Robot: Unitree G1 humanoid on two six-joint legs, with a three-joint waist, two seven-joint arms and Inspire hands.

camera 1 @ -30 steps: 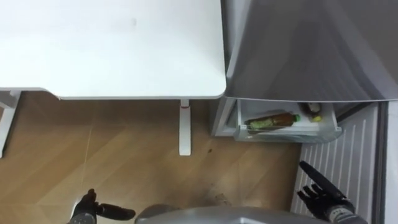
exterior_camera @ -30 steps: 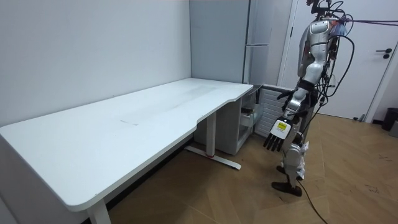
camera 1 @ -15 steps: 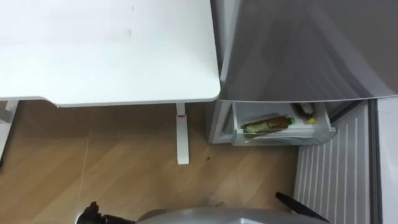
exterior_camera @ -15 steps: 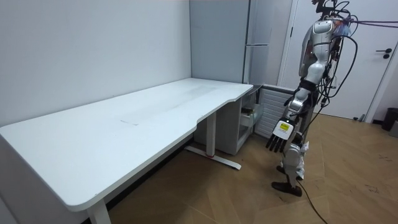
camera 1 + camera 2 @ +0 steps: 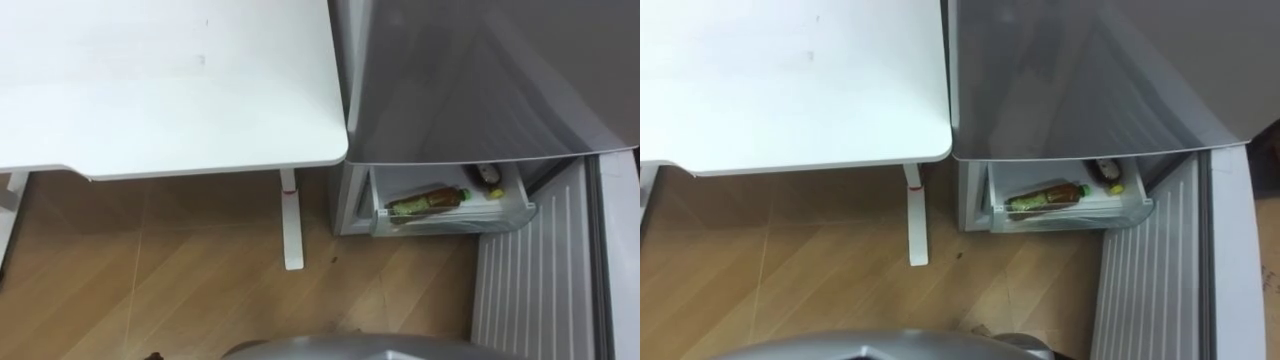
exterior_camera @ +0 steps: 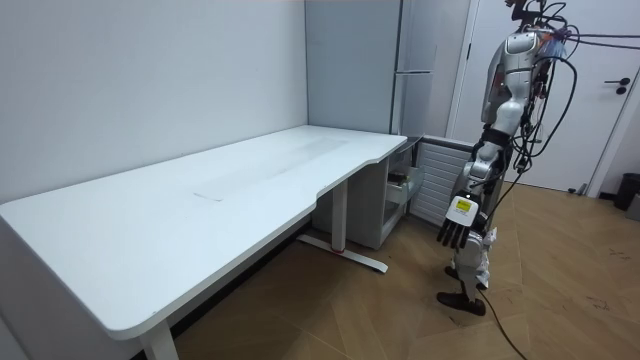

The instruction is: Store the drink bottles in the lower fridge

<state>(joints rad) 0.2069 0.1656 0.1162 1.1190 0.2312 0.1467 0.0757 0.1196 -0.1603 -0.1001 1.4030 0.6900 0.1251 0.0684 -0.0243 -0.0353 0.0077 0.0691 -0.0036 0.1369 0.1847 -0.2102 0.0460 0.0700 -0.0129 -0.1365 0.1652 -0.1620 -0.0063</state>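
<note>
The lower fridge drawer [image 5: 450,222] stands pulled out under the grey fridge front [image 5: 480,80]. In it lies an amber bottle with a green cap and label [image 5: 428,200], on its side. A second, dark bottle with a yellow cap [image 5: 489,174] lies behind it at the drawer's right. I stand on the wooden floor in front of the fridge. My left hand [image 6: 458,225] hangs at my side with straight fingers and holds nothing.
The open fridge door [image 5: 540,280], ribbed on its inner side, stands out to my right. A long white table [image 5: 170,80] runs along my left, its leg [image 5: 291,220] close to the fridge. Bare wooden floor lies between me and the drawer.
Both hands have sunk below the eye views' lower edge. In the room view the left arm was already hanging and has barely moved. The bottles have not moved.
</note>
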